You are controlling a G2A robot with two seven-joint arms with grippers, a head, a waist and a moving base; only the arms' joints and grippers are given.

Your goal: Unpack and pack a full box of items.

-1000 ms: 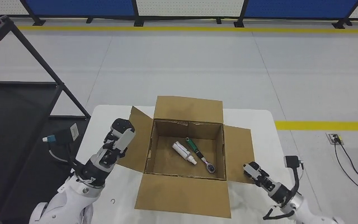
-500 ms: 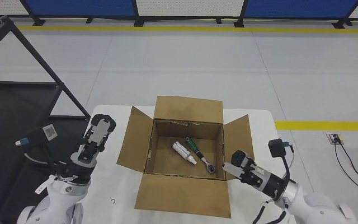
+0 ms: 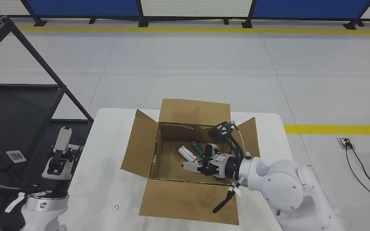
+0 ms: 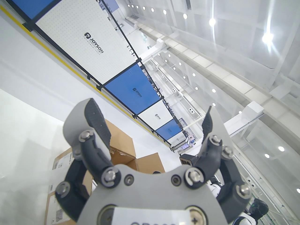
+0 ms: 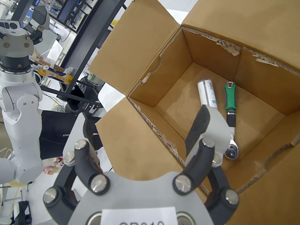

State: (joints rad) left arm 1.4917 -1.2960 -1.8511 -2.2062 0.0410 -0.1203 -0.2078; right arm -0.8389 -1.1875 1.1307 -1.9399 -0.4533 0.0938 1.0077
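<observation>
2 items on the box (image 3: 193, 134) floor: white tube (image 5: 207, 92) and green-handled ratchet (image 5: 230, 104), side by side, about mid-floor. Nothing out on the table (image 3: 110, 150) yet. — Spotter

Noted. Box sits mid-table, 4 flaps open. Grippers? — Logger

Right gripper (image 5: 145, 118) hangs over the inside of the box, tips pointing in and down toward the tube. Jaws spread wide, nothing between them. 1 second ago it was out at the right flap. It has since swung in over the right side. — Spotter

And the left? — Logger

Left gripper (image 4: 151, 108) has pulled back to the table's left edge, well apart from the box, tips aimed upward. Jaws wide open too, empty. 1 second ago it was at the left flap. — Spotter

Flaps themselves? — Logger

Both side flaps stand tilted up and out rather than lying flat. — Spotter

Reading: flap work looks finished, and unpacking is about to start with item 1. Tube seems the likelier pick, being nearer the tips, but cannot be sure. — Logger

Agreed. Watch point: ratchet lies just beside the tube, so a wide finger may nudge it. Raised right flap also stands close to the arm. — Spotter

Task barely begun: 0 of 2 out, all repacking ahead. — Logger
</observation>
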